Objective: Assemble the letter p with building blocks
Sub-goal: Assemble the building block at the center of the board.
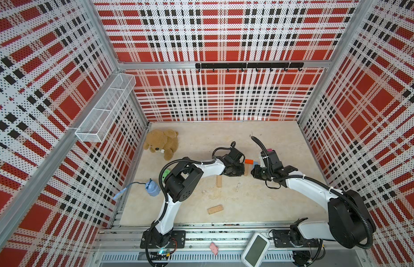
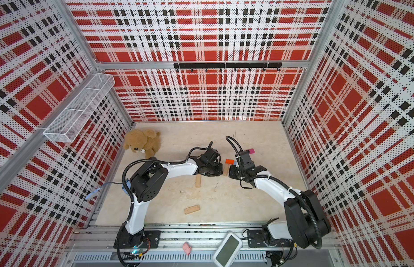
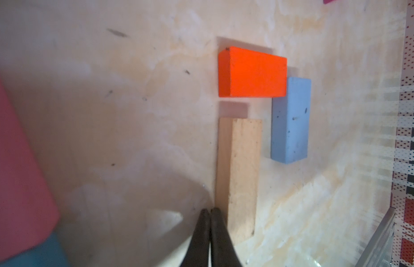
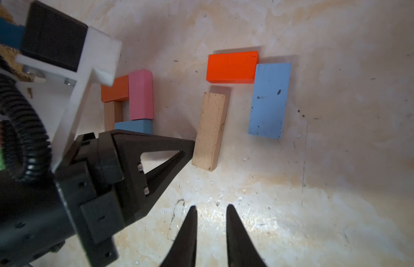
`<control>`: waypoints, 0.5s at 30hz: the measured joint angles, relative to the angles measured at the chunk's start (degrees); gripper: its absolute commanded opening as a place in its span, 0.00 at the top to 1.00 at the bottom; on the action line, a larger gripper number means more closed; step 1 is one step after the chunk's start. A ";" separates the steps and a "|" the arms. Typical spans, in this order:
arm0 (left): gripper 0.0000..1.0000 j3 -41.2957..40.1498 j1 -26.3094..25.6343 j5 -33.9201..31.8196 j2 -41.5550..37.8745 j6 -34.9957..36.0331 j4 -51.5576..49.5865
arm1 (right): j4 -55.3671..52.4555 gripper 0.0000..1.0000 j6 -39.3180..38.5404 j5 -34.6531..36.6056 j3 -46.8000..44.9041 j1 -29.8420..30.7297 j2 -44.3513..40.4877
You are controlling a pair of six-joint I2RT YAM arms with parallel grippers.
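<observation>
1. Right wrist view gives the clearest read. The tan block (image 4: 210, 130) lies flat on the table (image 4: 340, 161), just beyond the right gripper (image 4: 211, 207). Its long axis runs away from that gripper toward the orange block (image 4: 232, 67).
2. The left gripper (image 4: 191, 149) is the nearer one: its clenched tip touches the tan block's long side, close to the near end. In the left wrist view its fingers (image 3: 199, 235) press flat together with nothing between them, right beside the wood.
3. The right gripper's jaws are parted a little and empty, near the tan block's near end but not touching it.
4. The orange block lies crosswise at the far end. The light blue block (image 4: 269, 100) runs back from the orange block's end, touching it, roughly alongside the tan block with bare table between them. The tan block's far end stops just short of the orange block, and it sits slightly askew to the blue one.
5. The tan block reads as the stem of the p, so the coming move is probably a nudge from the left tip. A push so near one end is likely to swing the block rather than slide it straight.
6. The tan block is plain unpainted wood with faint grain and a few dark specks; the orange is bright, the blue scuffed. In a top view the tan block (image 1: 247, 170) sits mid-table between the two wrists — a spare tan block (image 1: 215, 209) lies well apart, nearer the arm bases.
</observation>
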 measured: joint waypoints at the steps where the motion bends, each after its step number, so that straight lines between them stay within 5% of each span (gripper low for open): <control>1: 0.92 0.02 0.00 -0.15 0.00 0.00 0.00 | -0.09 0.76 0.00 0.04 0.00 0.00 0.00; 8: 0.91 -1.62 -0.17 -1.70 -2.71 0.24 -1.16 | -0.15 0.75 -0.13 0.17 0.00 0.00 -0.02; 15: 0.90 -6.25 -2.69 -4.81 -13.97 0.17 -1.81 | -1.29 0.61 0.02 0.76 -0.24 -0.07 -3.08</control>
